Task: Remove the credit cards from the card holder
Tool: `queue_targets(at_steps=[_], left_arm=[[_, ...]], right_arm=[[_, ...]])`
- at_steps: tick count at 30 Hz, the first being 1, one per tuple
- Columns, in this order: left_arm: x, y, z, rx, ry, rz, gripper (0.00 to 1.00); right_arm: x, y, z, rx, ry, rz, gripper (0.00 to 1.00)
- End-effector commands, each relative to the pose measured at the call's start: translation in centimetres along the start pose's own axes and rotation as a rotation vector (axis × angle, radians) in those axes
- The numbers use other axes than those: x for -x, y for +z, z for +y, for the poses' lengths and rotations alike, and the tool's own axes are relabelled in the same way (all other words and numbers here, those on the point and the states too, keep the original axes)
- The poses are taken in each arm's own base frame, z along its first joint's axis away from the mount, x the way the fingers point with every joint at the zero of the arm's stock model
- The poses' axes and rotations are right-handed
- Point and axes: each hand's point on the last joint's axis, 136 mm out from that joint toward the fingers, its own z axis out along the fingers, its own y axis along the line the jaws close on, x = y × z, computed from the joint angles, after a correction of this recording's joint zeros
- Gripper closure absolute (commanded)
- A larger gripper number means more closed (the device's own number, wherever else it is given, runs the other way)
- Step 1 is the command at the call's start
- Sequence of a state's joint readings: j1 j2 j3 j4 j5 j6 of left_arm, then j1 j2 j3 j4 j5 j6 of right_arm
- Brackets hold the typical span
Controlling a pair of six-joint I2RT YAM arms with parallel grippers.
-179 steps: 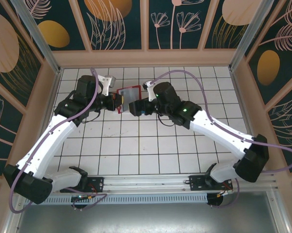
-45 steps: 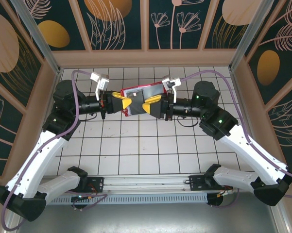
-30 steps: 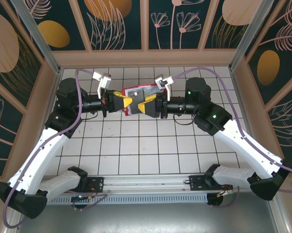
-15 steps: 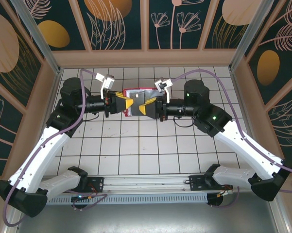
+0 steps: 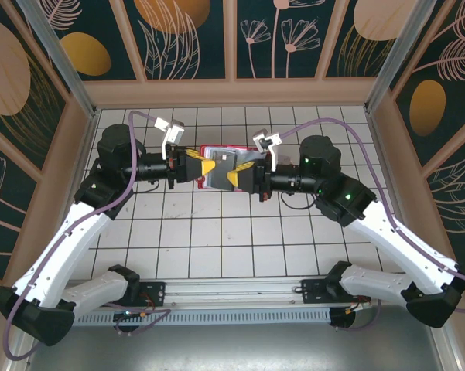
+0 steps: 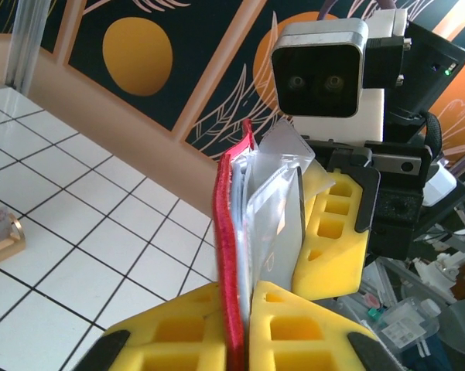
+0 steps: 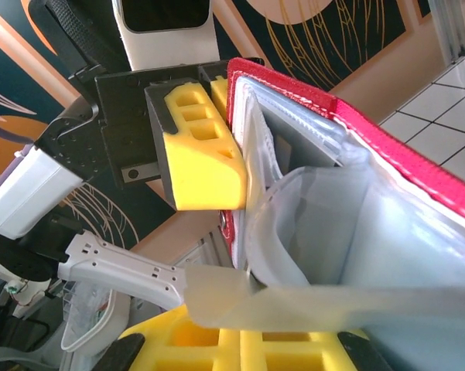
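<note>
The task is at an early stage, and no card is out. The card holder [image 5: 220, 158] hangs in the air above the tabletop, stretched between the two tools, which face each other tip to tip. The left tool [image 5: 204, 168] is clamped tight on the red cover: in its wrist view the yellow fingers [image 6: 178, 332] press together on the cover's edge, and the wallet stands up directly in front of them. The right tool [image 5: 234, 178] is closed as well, pinching one of the see-through inner pockets [image 7: 309, 232], which bulges just ahead of its fingers and is pulled away from the cover. So the opening and spreading of the holder looks done.

The credit cards cannot be made out for certain. Something pale and something grey sit inside the plastic sleeves, but whether these are cards is unclear. No loose card is visible beside either tool.

By my judgement the whole removal is left to do. One tool must let go of the sleeve, reach into a pocket, take a card by its edge and draw it out, and then do the same for the other.
</note>
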State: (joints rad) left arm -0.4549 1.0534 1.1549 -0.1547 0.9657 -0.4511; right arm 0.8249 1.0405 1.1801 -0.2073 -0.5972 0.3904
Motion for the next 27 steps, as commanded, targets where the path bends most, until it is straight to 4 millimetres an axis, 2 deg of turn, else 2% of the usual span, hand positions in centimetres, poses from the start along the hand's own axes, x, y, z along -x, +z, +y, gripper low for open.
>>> queue_targets(at_steps=[1, 13, 20, 27], left_arm=[[1.8, -0.3, 0.9, 0.068, 0.034, -0.065, 0.98], [2.5, -0.9, -0.9, 0.024, 0.074, -0.094, 1.00], [2.5, -0.9, -0.8, 0.031, 0.078, -0.099, 1.00], [2.7, -1.7, 0.4, 0.147, 0.106, -0.118, 1.00]], right_arm=[[1.0, -1.6, 3.7, 0.110, -0.092, -0.045, 0.95], [1.3, -2.9, 2.3, 0.041, -0.074, -0.073, 0.91], [1.4, -3.1, 1.9, 0.015, -0.068, -0.078, 0.99], [0.9, -4.0, -0.9, -0.149, -0.065, -0.065, 1.00]])
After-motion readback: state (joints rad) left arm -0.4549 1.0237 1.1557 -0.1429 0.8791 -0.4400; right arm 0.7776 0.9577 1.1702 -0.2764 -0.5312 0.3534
